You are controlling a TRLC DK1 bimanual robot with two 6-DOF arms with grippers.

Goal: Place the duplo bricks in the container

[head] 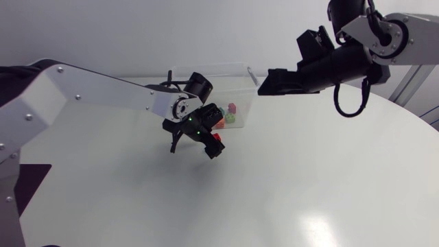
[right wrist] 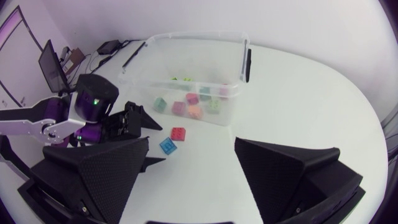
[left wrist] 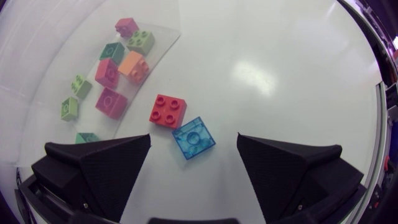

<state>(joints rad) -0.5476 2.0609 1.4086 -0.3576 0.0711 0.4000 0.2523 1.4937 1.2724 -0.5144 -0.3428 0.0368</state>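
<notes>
Where the left arm (head: 89, 92) stands: it comes in from the left edge, with its end over the middle of the table (head: 309, 178), on the near side of the container.
Left gripper (left wrist: 194, 142): spread wide and holding nothing, pointed down over two loose bricks.
Blue brick (left wrist: 194, 137): flat on the table with its hollow underside up. In the left wrist view it lies between the open fingers and neither touches it. How high the fingers hang above it I cannot quite tell.
Red brick (left wrist: 167, 111): just beside the blue one, on the side toward the container and outside its near wall.
Container (head: 245, 68): a clear tub at the far middle of the table, open on top, with a scatter of green, pink and orange bricks (left wrist: 118, 68) lying inside.
Right arm (head: 343, 58): raised at the far right, its end near the container's right end.
Right gripper (right wrist: 192, 142): fingers apart and empty, well above the table.
Step in hand: by my judgement the left gripper is lining up on the blue brick. Most bricks are in and two remain out.
Next move: it calls for a straight descent so the fingers bracket the blue brick without nudging the red one. After that come a firm close, a lift over the near wall and a release inside.
</notes>
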